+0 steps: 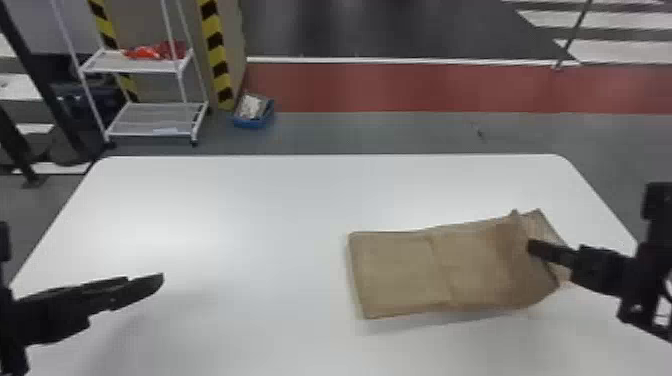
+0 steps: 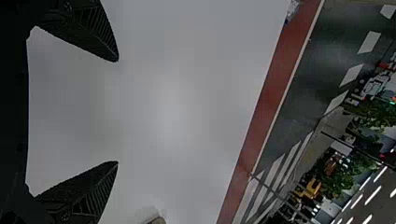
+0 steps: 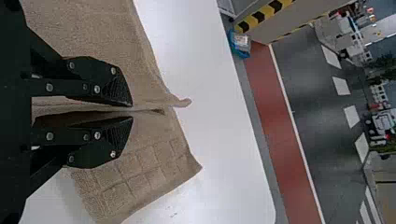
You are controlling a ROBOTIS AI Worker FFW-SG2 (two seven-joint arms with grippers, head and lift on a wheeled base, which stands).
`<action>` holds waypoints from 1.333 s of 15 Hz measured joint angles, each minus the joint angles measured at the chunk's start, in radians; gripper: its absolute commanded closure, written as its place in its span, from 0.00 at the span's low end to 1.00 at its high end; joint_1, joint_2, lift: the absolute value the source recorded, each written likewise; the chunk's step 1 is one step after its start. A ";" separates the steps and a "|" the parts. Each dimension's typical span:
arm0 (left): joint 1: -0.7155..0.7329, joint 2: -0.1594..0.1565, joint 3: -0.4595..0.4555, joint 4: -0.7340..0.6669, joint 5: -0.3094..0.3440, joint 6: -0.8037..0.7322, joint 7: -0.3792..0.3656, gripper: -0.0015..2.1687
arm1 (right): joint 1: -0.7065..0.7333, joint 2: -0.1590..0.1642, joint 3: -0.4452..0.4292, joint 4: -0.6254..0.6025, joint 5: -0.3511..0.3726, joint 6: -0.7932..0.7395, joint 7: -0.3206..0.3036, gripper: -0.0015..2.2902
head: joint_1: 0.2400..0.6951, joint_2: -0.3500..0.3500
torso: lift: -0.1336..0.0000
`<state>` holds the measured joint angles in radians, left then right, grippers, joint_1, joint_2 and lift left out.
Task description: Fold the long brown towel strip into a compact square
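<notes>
I can't read any text, label, brand, number or sign from my end.

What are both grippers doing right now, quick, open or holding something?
Left gripper: open, nothing between its fingers, over the table.
Right gripper: closed on a raised fold of the brown towel.
</notes>
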<state>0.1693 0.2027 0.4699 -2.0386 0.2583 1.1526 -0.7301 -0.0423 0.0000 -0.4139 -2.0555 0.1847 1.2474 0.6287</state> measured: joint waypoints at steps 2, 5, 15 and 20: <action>0.003 -0.004 -0.002 -0.004 -0.005 0.000 0.000 0.05 | 0.007 0.000 0.044 0.029 0.009 -0.034 0.001 0.41 | 1.00 0.49 | 0.04; 0.013 -0.005 0.005 -0.008 -0.008 0.000 -0.002 0.05 | -0.036 0.000 0.027 -0.019 -0.028 0.010 0.006 0.41 | 1.00 0.51 | 0.04; 0.057 -0.015 0.000 -0.042 -0.011 0.000 -0.005 0.05 | -0.084 0.000 -0.115 0.122 -0.057 -0.007 0.003 0.38 | 1.00 0.40 | 0.04; 0.072 -0.013 0.008 -0.046 -0.011 0.000 -0.006 0.05 | -0.086 0.000 -0.119 0.100 -0.021 0.017 0.016 0.19 | 1.00 0.39 | 0.04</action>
<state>0.2416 0.1895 0.4783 -2.0850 0.2469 1.1529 -0.7363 -0.1281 -0.0002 -0.5326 -1.9552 0.1641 1.2649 0.6445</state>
